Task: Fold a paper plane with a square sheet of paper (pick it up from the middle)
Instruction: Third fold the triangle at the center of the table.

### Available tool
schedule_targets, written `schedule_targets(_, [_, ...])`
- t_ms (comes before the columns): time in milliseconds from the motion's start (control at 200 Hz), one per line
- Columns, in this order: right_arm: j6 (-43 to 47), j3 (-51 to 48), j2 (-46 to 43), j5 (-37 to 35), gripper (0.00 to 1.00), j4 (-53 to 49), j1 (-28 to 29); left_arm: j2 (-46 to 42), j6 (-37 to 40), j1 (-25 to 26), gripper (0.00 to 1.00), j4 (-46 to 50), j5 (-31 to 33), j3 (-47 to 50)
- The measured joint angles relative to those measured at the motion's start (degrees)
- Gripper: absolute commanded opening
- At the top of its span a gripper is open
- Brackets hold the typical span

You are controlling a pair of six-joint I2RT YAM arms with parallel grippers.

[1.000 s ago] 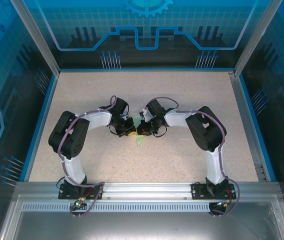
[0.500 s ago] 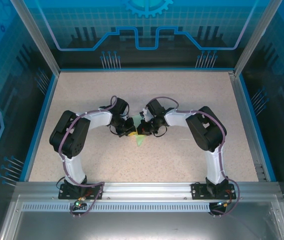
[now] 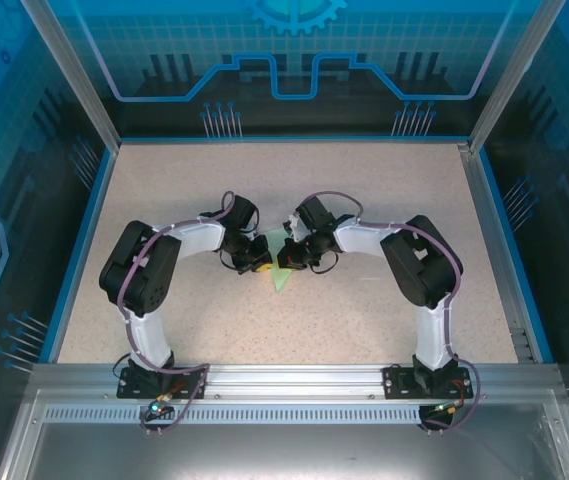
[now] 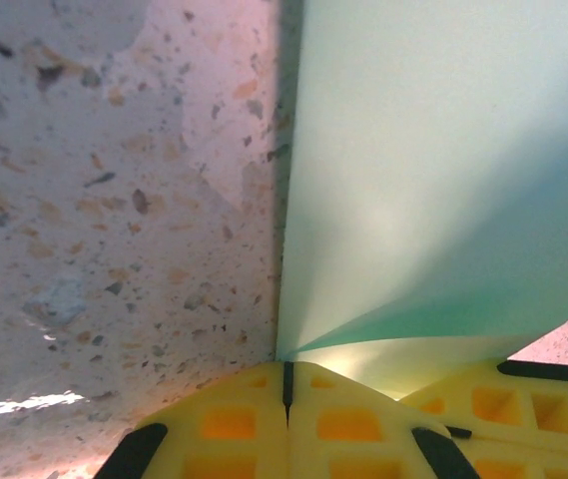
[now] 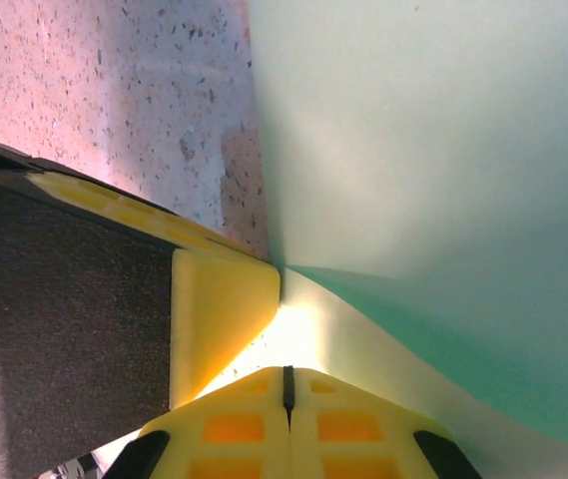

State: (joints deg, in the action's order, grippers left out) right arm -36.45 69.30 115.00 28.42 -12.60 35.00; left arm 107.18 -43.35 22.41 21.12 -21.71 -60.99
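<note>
- Top view: both arms bend inward and their grippers meet near the centre of the frame, over the speckled table.
- Left gripper and right gripper are tip to tip, just beside each other.
- The pale green sheet of paper sits between them. One point pokes out below the grippers and a smaller bit shows above.
- Left wrist view: left gripper at bottom centre, yellow fingers pressed together with only a thin dark seam. It is clamped on the sheet of paper, which rises into the upper right, bowed, with a soft crease.
- Right wrist view: right gripper at bottom centre, likewise closed on the sheet of paper. The left gripper's yellow fingertip touches the paper from the left.
- Cannot tell whether the paper touches the table.
</note>
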Motion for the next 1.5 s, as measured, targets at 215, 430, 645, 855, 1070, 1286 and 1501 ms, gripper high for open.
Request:
schedule_targets(215, [0.0, 0.0, 1.5, -1.2, 0.0, -0.6, -0.2, 0.0, 0.0, 0.1, 0.0, 0.4, 0.1, -0.4])
schedule_targets(430, [-0.2, 0.0, 1.5, -1.2, 0.0, -0.6, -0.2, -0.1, 0.0, 0.4, 0.01, 0.6, 0.4, -0.8])
schedule_targets(645, [-0.4, 0.0, 1.5, -1.2, 0.0, -0.6, -0.2, -3.0, 0.0, 0.9, 0.02, -0.5, 0.0, -0.8])
schedule_targets(855, [-0.6, 0.1, 1.6, -1.2, 0.0, -0.6, -0.2, -3.0, 0.0, 1.6, 0.02, -1.1, -0.2, -0.8])
schedule_targets(1070, [-0.6, 0.1, 1.6, -1.1, 0.0, -0.6, -0.2, -0.4, 0.0, 1.7, 0.0, -0.8, 1.0, -0.8])
schedule_targets(1286, [-1.1, 0.1, 1.6, -0.8, 0.0, -0.5, -0.3, 0.5, 0.0, 1.7, 0.0, -0.6, 1.8, -1.0])
schedule_targets(1501, [-1.9, -2.0, -0.7, -0.1, 0.03, 1.9, -2.1, 0.5, 0.0, 1.8, 0.0, -0.5, 2.3, -1.0])
